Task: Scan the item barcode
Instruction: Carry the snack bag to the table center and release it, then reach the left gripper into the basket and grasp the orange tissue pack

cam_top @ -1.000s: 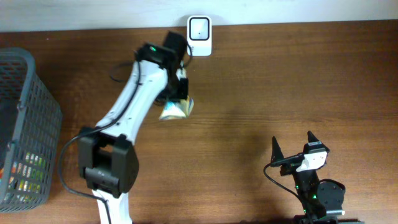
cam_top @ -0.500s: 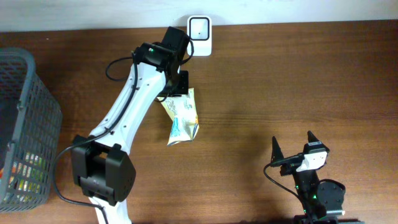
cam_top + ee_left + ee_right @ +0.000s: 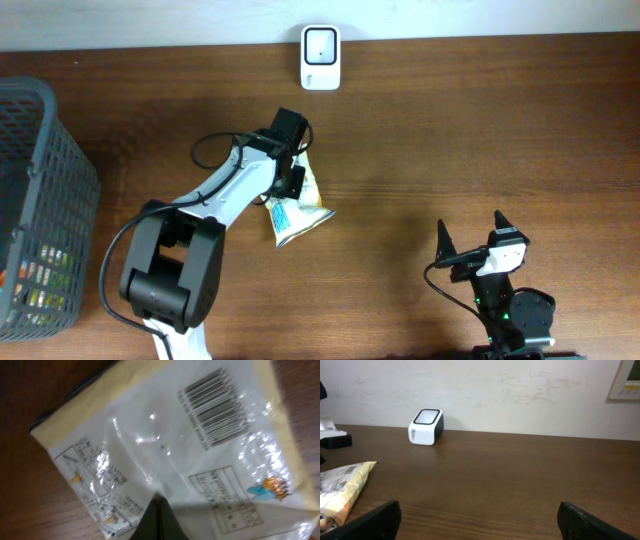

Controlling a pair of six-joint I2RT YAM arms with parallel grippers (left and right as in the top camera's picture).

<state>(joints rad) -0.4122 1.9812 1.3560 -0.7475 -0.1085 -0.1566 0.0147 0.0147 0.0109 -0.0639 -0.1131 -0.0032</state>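
Observation:
The item is a pale yellow snack packet [image 3: 296, 212] lying at a slant on the middle of the table. My left gripper [image 3: 292, 180] is shut on its upper part. In the left wrist view the closed fingers [image 3: 160, 505] pinch the packet's [image 3: 165, 445] glossy back, and its barcode [image 3: 215, 407] faces the camera at upper right. The white barcode scanner [image 3: 320, 45] stands at the table's far edge, well beyond the packet. My right gripper [image 3: 471, 232] rests open near the front right. Its wrist view shows the scanner [image 3: 426, 426] and the packet [image 3: 342, 487] far off to the left.
A grey wire basket [image 3: 40, 200] with several packaged goods stands at the left edge. A white wall runs behind the table's far edge. Bare brown tabletop [image 3: 480, 130] stretches between the packet and my right arm.
My left arm has drawn back from the scanner toward the table's middle, bringing the packet with it. The packet unfolded from a bunched shape and turned. My right arm stayed still.

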